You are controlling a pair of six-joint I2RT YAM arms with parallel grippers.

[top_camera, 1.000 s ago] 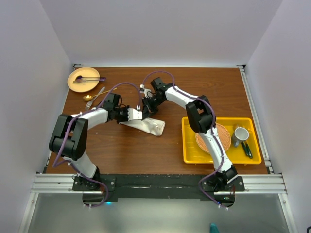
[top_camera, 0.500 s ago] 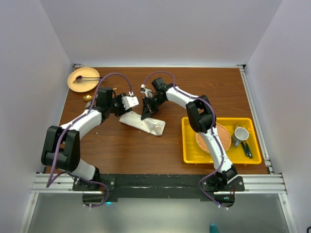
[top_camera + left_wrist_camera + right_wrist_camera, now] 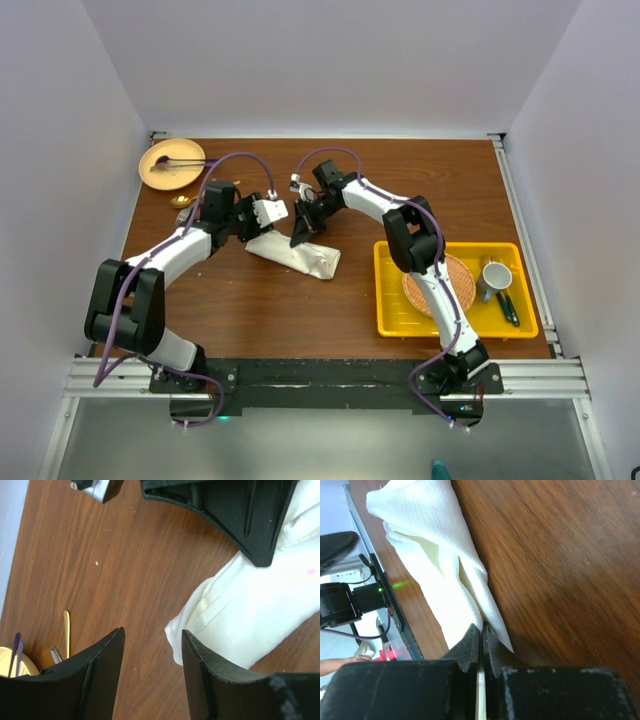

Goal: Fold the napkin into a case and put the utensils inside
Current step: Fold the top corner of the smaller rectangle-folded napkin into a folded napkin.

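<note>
The cream-white napkin (image 3: 305, 258) lies folded as a narrow pouch on the wooden table. My right gripper (image 3: 298, 237) is shut on the cloth's edge at its far side; in the right wrist view the jaws (image 3: 481, 627) pinch a layer of the napkin (image 3: 430, 555). My left gripper (image 3: 278, 218) is open and empty, just off the pouch's left end, with that end (image 3: 250, 610) beside its right finger (image 3: 215, 680). A gold spoon (image 3: 181, 200) lies near the plate; a gold handle (image 3: 66, 630) shows in the left wrist view.
A tan plate (image 3: 160, 175) with a purple utensil (image 3: 178, 161) sits at the far left corner. A yellow tray (image 3: 392, 322) at the right holds the woven orange mat (image 3: 448, 283), a mug (image 3: 495, 276) and dark green-handled utensils (image 3: 508, 306).
My left arm has opened its gripper and risen above the pouch's left end. The right gripper has stayed shut on the cloth.
</note>
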